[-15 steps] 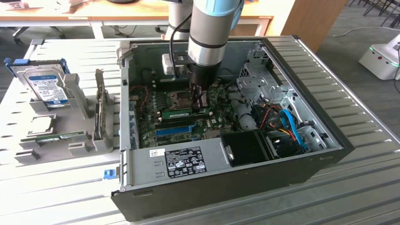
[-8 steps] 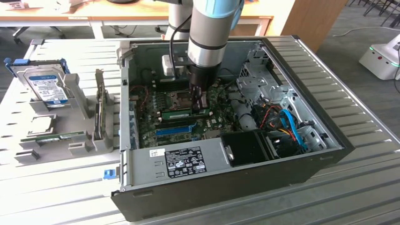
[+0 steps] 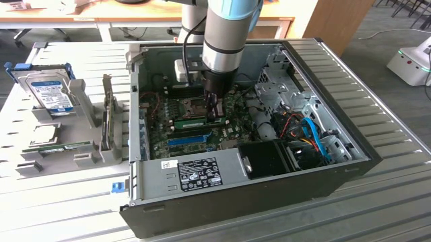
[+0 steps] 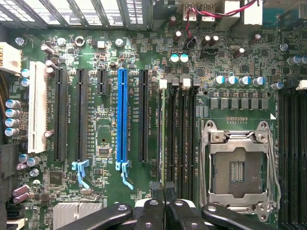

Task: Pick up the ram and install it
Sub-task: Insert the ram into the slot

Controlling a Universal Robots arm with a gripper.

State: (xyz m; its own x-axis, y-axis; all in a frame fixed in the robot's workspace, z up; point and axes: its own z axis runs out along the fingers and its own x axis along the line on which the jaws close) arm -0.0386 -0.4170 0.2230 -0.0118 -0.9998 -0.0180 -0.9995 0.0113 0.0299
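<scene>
My gripper [image 3: 214, 112] reaches down into the open computer case [image 3: 336, 166], over the motherboard's memory slots beside the CPU socket [image 4: 237, 167]. In the wrist view its two black fingertips [image 4: 156, 190] stand close together, shut on the ram [image 4: 163, 134]. The ram is a thin green stick seen edge-on, lying along the memory slot nearest the black expansion slots. In the exterior view the ram [image 3: 197, 121] shows as a green strip level with the board, just below the fingers. I cannot tell whether it is seated in the slot.
A grey rack [image 3: 81, 151] at the exterior view's left holds a hard drive with a blue label [image 3: 50, 93], an upright dark expansion card [image 3: 106, 116] and another green stick [image 3: 57, 147]. A blue slot [image 4: 122, 115], cables [image 3: 313, 136] and the case walls hem in the gripper.
</scene>
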